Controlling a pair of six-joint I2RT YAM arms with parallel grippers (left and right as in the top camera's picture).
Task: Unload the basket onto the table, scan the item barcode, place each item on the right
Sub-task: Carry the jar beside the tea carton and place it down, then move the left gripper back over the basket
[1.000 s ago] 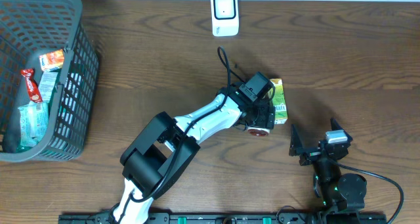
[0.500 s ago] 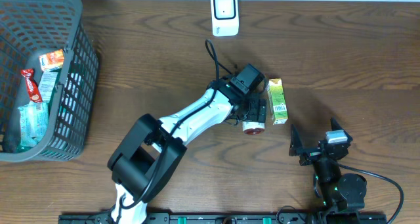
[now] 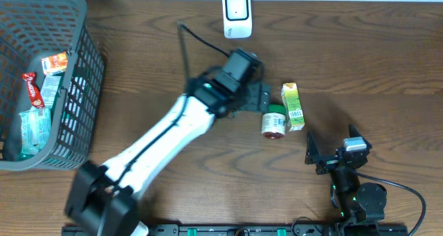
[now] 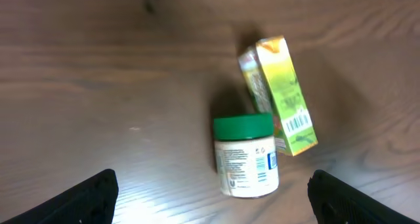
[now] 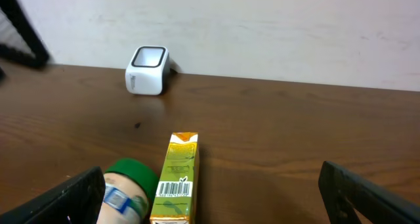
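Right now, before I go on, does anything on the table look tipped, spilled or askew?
The green-lidded jar lies on its side rather than upright, close against the green carton and seemingly touching it. The carton lies flat with its barcode facing up. The jar's lid is on and nothing has spilled.

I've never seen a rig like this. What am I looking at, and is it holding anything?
Two robot arms work at a wooden table, each ending in a two-finger gripper. One picture looks down from above; the other two come from cameras on the wrists, so the dark shapes in their lower corners are fingers. A green-lidded jar lies beside a green-yellow carton showing a barcode. A white scanner stands at the far edge; a grey basket holds snack packets. The left gripper and right gripper are both open, holding nothing.
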